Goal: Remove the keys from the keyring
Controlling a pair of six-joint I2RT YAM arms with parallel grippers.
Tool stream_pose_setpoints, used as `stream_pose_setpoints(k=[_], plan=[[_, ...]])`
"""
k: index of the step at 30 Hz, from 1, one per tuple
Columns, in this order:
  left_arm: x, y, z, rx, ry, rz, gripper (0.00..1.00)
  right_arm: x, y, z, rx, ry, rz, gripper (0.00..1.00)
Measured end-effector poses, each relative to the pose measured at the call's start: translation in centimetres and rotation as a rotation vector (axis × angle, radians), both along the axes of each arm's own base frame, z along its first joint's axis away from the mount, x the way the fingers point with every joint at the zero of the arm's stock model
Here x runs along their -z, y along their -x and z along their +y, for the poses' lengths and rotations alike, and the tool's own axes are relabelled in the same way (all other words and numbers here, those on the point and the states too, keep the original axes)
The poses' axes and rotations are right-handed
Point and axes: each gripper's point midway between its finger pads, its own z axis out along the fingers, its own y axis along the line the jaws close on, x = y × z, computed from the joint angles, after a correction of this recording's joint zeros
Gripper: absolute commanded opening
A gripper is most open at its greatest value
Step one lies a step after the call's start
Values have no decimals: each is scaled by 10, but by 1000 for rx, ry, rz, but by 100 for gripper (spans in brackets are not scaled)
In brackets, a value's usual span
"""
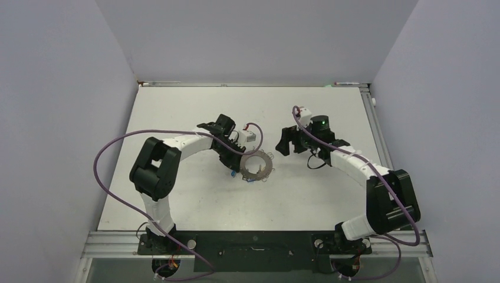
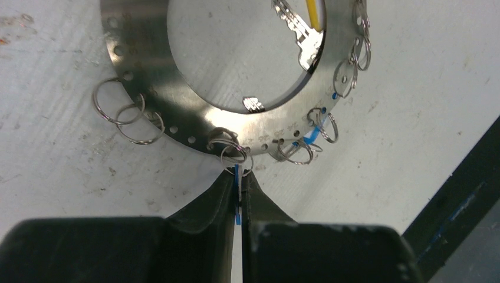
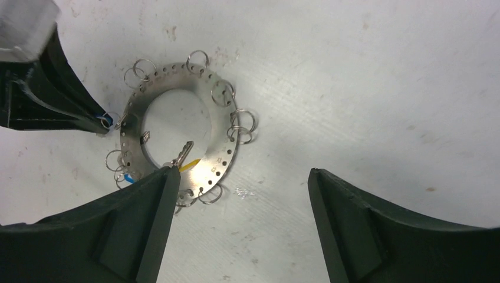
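The keyring (image 1: 269,160), a flat silver ring with small holes and several small split rings, lies on the white table. It also shows in the left wrist view (image 2: 147,88) and the right wrist view (image 3: 223,147). My left gripper (image 2: 239,177) is shut on a blue tag (image 2: 237,197) that hangs from a split ring at the keyring's edge; this gripper also shows in the top view (image 1: 232,167). A silver key (image 2: 302,38) with a yellow tag (image 2: 316,13) lies inside the ring. My right gripper (image 3: 242,172) is open and empty, just right of the keyring (image 1: 284,141).
A second blue tag (image 2: 311,137) sits at the ring's rim. The table's dark edge (image 2: 466,200) lies close on one side. Grey walls enclose the table (image 1: 194,106). Purple cables loop beside both arms.
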Motion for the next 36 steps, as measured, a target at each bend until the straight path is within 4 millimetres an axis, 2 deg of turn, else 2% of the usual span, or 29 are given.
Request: stream_pose_setpoints(k=[3, 5, 7, 10, 12, 15, 18, 21, 23, 27, 31, 33, 36], plan=[[-7, 2, 1, 4, -9, 37, 0, -38, -16, -15, -38, 65, -128, 99], [-14, 3, 2, 8, -14, 56, 0, -61, -22, -29, -54, 117, -220, 90], [-20, 2, 4, 12, -16, 68, 0, -80, -25, -42, -67, 167, -315, 90], [-25, 2, 7, 27, -24, 84, 0, -98, -26, -49, -88, 210, -422, 90], [-29, 2, 8, 50, -24, 93, 0, -101, -28, -48, -101, 214, -469, 90], [-31, 0, 9, 88, -29, 94, 0, -94, -29, -42, -157, 218, -485, 90], [-26, 0, 14, 110, -40, 110, 0, -69, -26, -34, -288, 250, -451, 90], [-15, -2, 23, 107, -45, 165, 0, -36, -5, -35, -423, 304, -328, 90], [-7, -6, 29, 100, -45, 209, 0, -25, 8, -38, -509, 325, -246, 91], [8, -8, 38, 101, -42, 263, 0, -17, 29, -39, -619, 280, -141, 94], [8, -4, 35, 106, -25, 284, 0, -14, 46, -28, -627, 211, -155, 98], [6, -3, 31, 106, -8, 291, 0, -15, 56, -14, -642, 175, -180, 89], [4, -2, 28, 107, 16, 297, 0, -25, 55, 18, -694, 125, -263, 78]])
